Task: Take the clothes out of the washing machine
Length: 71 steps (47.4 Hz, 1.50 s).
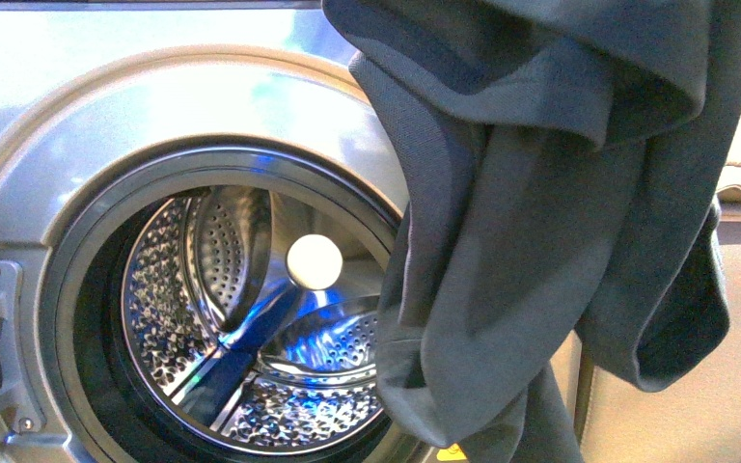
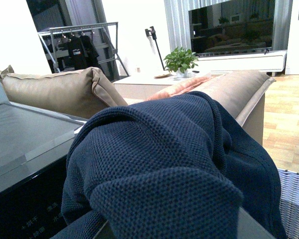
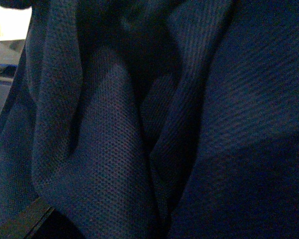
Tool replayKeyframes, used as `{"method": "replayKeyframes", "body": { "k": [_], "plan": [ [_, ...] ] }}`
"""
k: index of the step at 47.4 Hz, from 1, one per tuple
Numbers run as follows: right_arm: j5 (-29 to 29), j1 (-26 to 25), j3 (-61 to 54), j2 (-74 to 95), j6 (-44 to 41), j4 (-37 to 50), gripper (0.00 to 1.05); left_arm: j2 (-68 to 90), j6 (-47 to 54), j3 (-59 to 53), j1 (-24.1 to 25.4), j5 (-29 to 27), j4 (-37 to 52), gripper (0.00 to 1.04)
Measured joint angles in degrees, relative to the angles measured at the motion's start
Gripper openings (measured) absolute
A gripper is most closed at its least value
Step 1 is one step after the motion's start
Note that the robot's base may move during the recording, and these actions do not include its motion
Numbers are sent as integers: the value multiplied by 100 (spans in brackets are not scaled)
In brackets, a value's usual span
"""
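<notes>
- Nearest: the clothes (image 3: 114,149) fill my right wrist cam edge to edge, navy knit in deep folds. right gripper is buried in it, so I can't tell if the fingers are wide or pinched.
- left gripper: same. The cloth is draped over where the fingers should be, a thick rounded hump in the left wrist cam, and I can't tell the jaw state.
- Front cam: the garment hangs from 12 o'clock down past 6, covering the 3 o'clock side of the porthole. Long axis is vertical, and one loose lobe sags out toward 4 o'clock.
- So it's up in the air and out of the drum (image 1: 251,318), in front of the washing machine (image 1: 77,145) rather than inside it.
- Key relation, imo: the white woven basket (image 2: 295,199) shows low, just beside the cloth's trailing edge in the left wrist cam. The drop would go down on that side.
- Which arm carries the weight I can't say; both are touching cloth.
- Drum: bare steel where visible; the 3 o'clock part is hidden behind the fabric.
- Farther off: beige cushions (image 2: 55,92).
</notes>
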Motion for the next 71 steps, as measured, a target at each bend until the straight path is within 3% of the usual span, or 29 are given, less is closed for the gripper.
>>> {"method": "replayKeyframes", "body": {
  "k": [27,44,58,71],
  "plan": [
    [214,125,693,1366,-699,634,97,2,11,0,2,-28,-4,16],
    [581,234,844,1751,-826,1161,51,2,15,-2,2,-33,-4,16],
    [704,-79,551,1606,-675,1635,13,2,15,2,2,-24,-4,55],
    [546,-905,55,824,-258,1805,8,2,20,33,0,7,-2,94]
  ]
}}
